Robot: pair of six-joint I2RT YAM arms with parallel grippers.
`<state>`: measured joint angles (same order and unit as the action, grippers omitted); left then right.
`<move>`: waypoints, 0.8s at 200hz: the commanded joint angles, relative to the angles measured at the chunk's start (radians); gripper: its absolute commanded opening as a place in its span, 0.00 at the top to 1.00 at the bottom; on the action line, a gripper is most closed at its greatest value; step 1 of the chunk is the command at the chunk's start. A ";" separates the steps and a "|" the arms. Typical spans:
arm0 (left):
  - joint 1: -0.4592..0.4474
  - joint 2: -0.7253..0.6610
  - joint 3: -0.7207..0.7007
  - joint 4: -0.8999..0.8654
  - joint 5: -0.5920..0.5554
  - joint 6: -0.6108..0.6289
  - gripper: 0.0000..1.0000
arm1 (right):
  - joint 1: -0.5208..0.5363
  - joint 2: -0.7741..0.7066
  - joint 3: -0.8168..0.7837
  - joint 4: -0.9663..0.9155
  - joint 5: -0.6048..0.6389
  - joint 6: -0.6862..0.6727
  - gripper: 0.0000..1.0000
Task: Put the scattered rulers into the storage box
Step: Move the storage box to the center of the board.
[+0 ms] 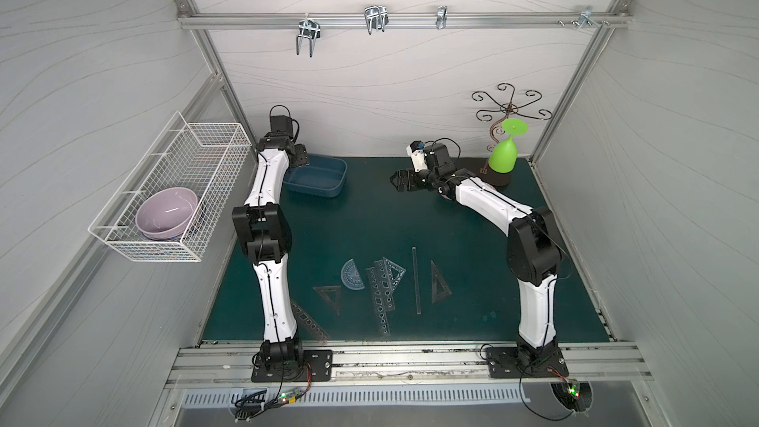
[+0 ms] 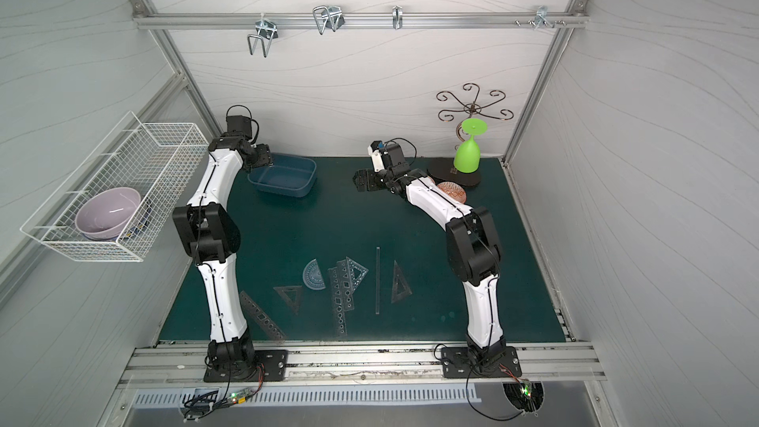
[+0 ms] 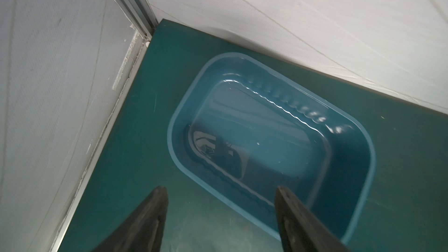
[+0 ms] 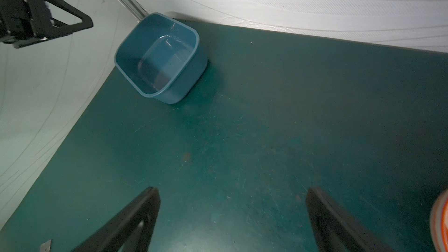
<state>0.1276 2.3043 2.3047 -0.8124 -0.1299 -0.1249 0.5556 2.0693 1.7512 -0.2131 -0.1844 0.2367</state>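
Observation:
The storage box (image 1: 313,191) (image 2: 283,192) is a shallow blue tub at the back left of the green mat, with nothing inside it in the wrist views. My left gripper (image 1: 302,160) (image 3: 220,187) hovers open over the box's (image 3: 170,127) near left end; one finger is above the inside, one above the mat, and the rim runs between them untouched. My right gripper (image 1: 396,182) (image 4: 230,190) is open over bare mat to the right of the box (image 4: 188,81). Several rulers lie scattered near the front: protractor (image 1: 352,275), set squares (image 1: 328,295) (image 1: 439,283), stencil rulers (image 1: 382,295), straight ruler (image 1: 416,281).
A white wire basket (image 1: 205,182) on the left wall holds a purple bowl (image 1: 166,211). An upturned green cup (image 1: 503,156) and a scrolled metal stand (image 1: 509,108) are at the back right, an orange patterned dish (image 2: 451,191) beside the right arm. Another stencil ruler (image 1: 310,322) lies partly under the left arm.

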 commanded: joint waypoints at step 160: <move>0.132 0.222 0.132 0.199 0.106 0.001 0.30 | -0.025 0.157 0.101 -0.011 -0.186 0.035 0.01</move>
<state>0.2344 2.5164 2.4500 -0.6624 -0.0319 -0.1123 0.5385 2.2143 1.8324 -0.2195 -0.3386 0.2558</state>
